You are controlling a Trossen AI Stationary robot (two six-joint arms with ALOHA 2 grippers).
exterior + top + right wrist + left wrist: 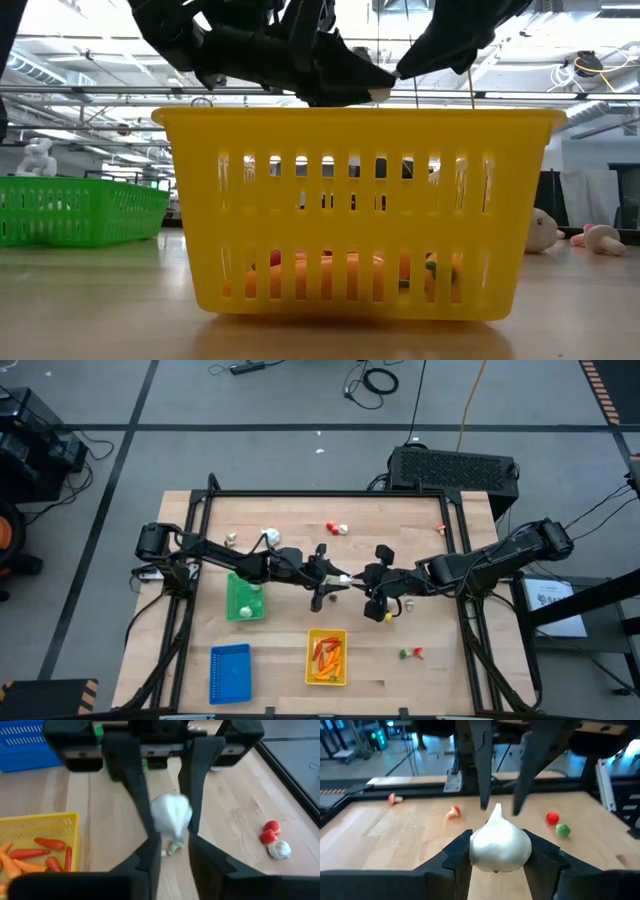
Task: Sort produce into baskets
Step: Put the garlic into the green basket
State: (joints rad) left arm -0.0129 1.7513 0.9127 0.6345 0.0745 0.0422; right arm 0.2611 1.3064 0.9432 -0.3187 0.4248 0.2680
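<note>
A white bulb (499,845) hangs above the middle of the table, between my two grippers, which meet tip to tip. My left gripper (498,842) comes from the table's left and is shut on the bulb. My right gripper (174,845) comes from the right and is open. Its fingertips stand on either side of the bulb's pointed stem end (175,848), with a gap on both sides. The green basket (245,598), blue basket (230,672) and yellow basket (327,657) stand nearer the front edge. Orange carrots (47,843) and red pieces lie in the yellow one. My left gripper pinches the bulb's round body at its widest part (476,851) between its two fingers (454,856). The fingers lie about level and come from the table's left. The bulb is lifted clear of the table, its pointed end toward my right gripper.
Loose produce lies on the wood: a red piece and a white one (338,528) at the far side, a white bulb (270,538) at far left, green and red pieces (410,653) at near right. In the low view the yellow basket (360,210) hides most of the table.
</note>
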